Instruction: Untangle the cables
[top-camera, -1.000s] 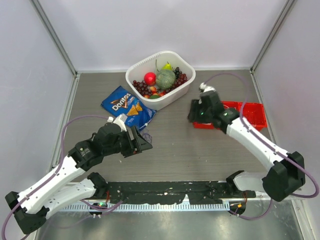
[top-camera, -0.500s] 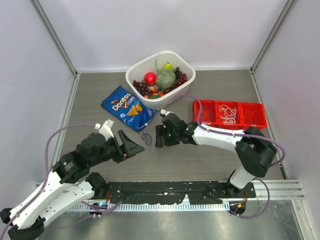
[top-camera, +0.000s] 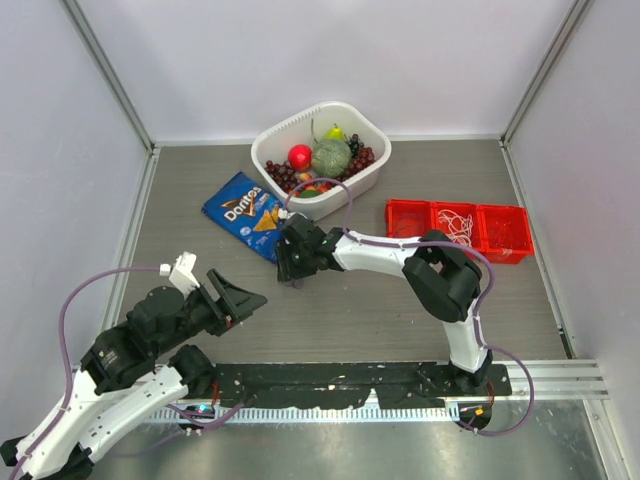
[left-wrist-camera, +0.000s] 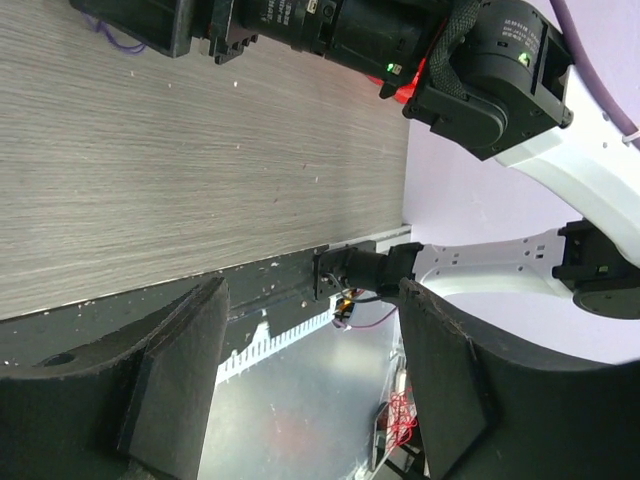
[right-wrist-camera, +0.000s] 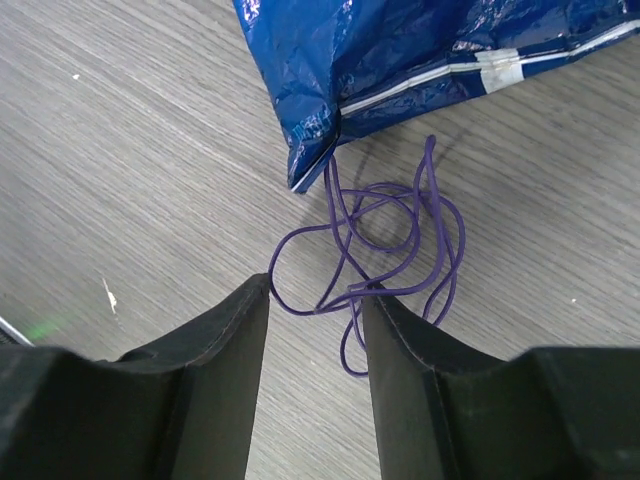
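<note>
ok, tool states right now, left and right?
Left tool: open, empty.
Right tool: open, a strand of the purple cable between its fingers, not clamped.

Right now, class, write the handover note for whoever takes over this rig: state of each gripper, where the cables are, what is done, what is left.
Left gripper: fingers open, empty, raised over the table's near left.
Right gripper: fingers open, straddling a strand of the thin purple cable, not gripping.
Purple cable: crossed loops on the wooden table, at the corner of the blue crinkly chip bag.
Thin white cables: in the middle compartment of the red plastic tray.
Done: white cables appear binned.
Left: grasp and straighten the purple one.
</note>
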